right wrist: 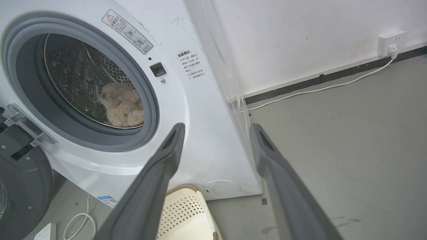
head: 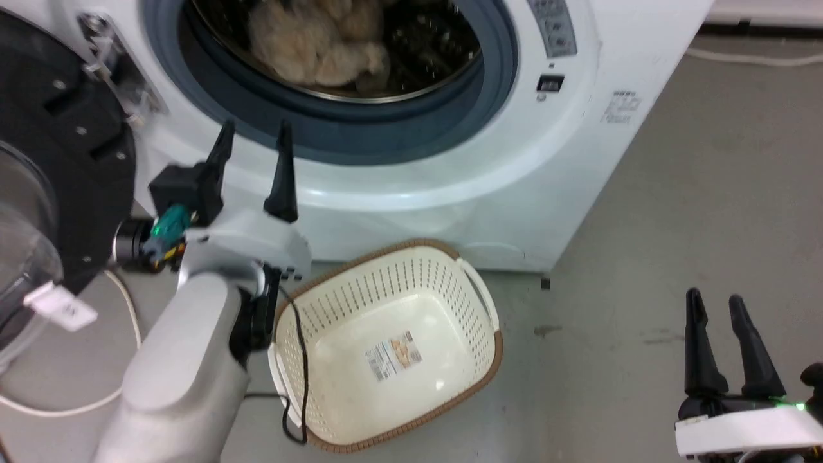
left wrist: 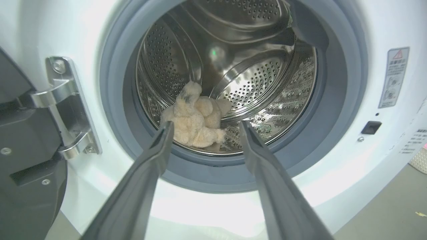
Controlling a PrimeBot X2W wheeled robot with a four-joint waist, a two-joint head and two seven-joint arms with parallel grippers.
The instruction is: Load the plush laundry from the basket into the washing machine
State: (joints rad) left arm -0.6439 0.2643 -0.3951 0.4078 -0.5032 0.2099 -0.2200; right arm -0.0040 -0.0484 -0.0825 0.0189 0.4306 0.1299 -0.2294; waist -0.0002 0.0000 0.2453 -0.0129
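You've got grey floor [head: 694, 212] across the right side of the head view. There's a small dark square mark [head: 545, 283] on it and a smudge [head: 546, 331] just below, right of centre. A white cable [head: 136, 321] curves over the floor at lower left.

In the right wrist view, a white wall [right wrist: 300, 40] sits upper right with a black baseboard [right wrist: 333, 76] along its foot. The wall socket [right wrist: 391, 40] at far upper right has a plug in it. A white cord [right wrist: 333, 87] runs from that plug down-left over the floor, just beside the baseboard. In the lower-left corner you'll see a white power strip [right wrist: 45, 233] with a looped white lead [right wrist: 78, 223] next to it.
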